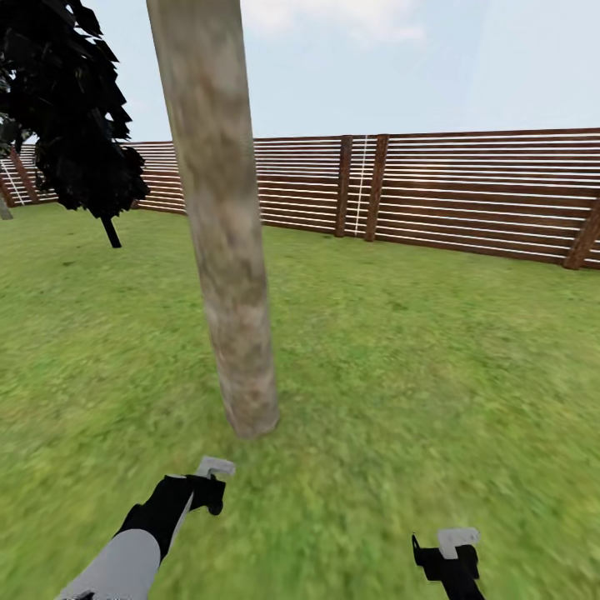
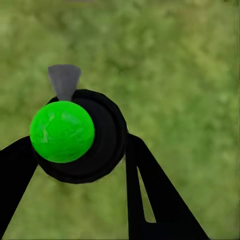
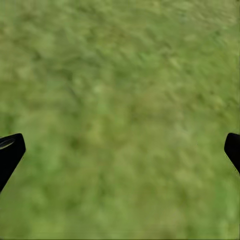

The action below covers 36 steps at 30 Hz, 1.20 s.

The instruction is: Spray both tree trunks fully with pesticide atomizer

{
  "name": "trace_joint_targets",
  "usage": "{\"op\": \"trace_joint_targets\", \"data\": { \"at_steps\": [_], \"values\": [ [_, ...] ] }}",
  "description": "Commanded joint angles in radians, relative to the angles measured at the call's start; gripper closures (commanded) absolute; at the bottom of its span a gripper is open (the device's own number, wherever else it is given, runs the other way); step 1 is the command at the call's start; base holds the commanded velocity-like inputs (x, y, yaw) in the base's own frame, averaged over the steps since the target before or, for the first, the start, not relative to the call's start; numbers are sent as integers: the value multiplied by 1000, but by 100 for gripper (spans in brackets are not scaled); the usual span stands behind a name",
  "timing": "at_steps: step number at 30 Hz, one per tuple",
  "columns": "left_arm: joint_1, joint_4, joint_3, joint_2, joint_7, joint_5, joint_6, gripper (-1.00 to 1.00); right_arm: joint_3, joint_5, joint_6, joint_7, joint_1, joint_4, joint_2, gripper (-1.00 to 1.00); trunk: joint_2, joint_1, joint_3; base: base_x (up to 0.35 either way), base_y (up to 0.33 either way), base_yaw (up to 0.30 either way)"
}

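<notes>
Gripped between the left gripper (image 2: 80, 160) fingers, the pesticide atomizer (image 2: 75, 135) (green-topped) sits just short of the tree trunk (image 1: 229, 275), probably poised for spraying, while the right gripper (image 3: 120, 147) hangs wide apart, empty, over grass (image 3: 120, 75).

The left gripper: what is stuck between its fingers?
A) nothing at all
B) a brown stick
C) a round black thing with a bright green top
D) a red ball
C: in the left wrist view the left gripper has its black fingers closed on either side of the pesticide atomizer, a round black body with a bright green cap.
</notes>
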Motion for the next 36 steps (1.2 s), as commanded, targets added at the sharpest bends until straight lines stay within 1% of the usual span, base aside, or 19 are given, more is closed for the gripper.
{"op": "trace_joint_targets", "data": {
  "at_steps": [1,4,6,8,13,18,22,24,25,26,27,28,29,30,31,34,35,36],
  "values": [
    [-1,-5,8,-3,-11,-9,4,100,9,-9,-3,-2,0,0,0,-100,0,0,-1,221,-183,0],
    [-2,-11,8,-4,-10,-8,3,100,9,-9,-3,-2,0,0,1,-100,0,0,-1,78,-241,0],
    [1,-41,9,-6,-10,-8,6,100,9,-9,-3,-2,0,0,1,-100,0,0,-1,27,-270,0],
    [2,-50,10,-6,-10,-8,6,100,9,-9,-3,-1,2,0,1,-100,0,0,-1,102,-272,0],
    [1,-53,10,-6,-10,-8,6,100,9,-9,-3,-2,6,0,1,-100,0,0,-1,164,-254,0],
    [0,-53,12,-4,-10,-6,9,100,9,-9,-3,-3,6,0,2,-100,0,0,-1,252,-119,-55],
    [-6,-57,10,-2,-12,-6,83,100,9,-9,-3,-3,6,0,4,-100,0,0,-1,22,-5,-171],
    [-26,-73,10,-5,-12,-7,103,100,9,-9,-3,-3,6,0,5,-100,0,0,-1,3,-1,-26],
    [-49,-80,10,-2,-12,-7,152,100,9,-9,-3,-3,6,0,5,-100,0,0,-1,1,0,-8],
    [-62,-86,12,10,-17,-7,213,100,8,-9,-3,-3,6,0,5,-100,0,0,-1,0,0,-3],
    [-66,-92,14,32,-19,-7,236,100,8,-9,-3,-3,6,0,5,-100,0,0,-1,0,0,-2],
    [-67,-97,16,56,-20,-6,251,100,7,-9,-3,-3,6,0,5,-100,0,0,-1,0,0,0],
    [-69,-100,17,73,-21,-6,259,100,7,-9,-3,-3,6,0,5,-100,0,0,-1,0,0,0],
    [-71,-102,18,82,-21,-6,268,100,7,-9,-3,-2,6,0,5,-100,0,0,-1,0,0,0],
    [-73,-104,18,79,-21,-6,270,100,7,-9,-3,-2,6,0,4,-100,0,0,-1,0,0,0],
    [-126,-107,18,55,-21,-7,323,100,7,-9,-3,-2,11,0,4,-100,0,0,-1,0,0,0],
    [-139,-107,16,53,-21,-6,331,100,7,-9,-3,-2,12,0,4,-100,0,0,-1,0,0,0],
    [-146,-108,16,58,-22,-6,335,100,7,-9,-3,-2,12,0,4,-100,0,0,-1,0,0,0]
  ]
}}
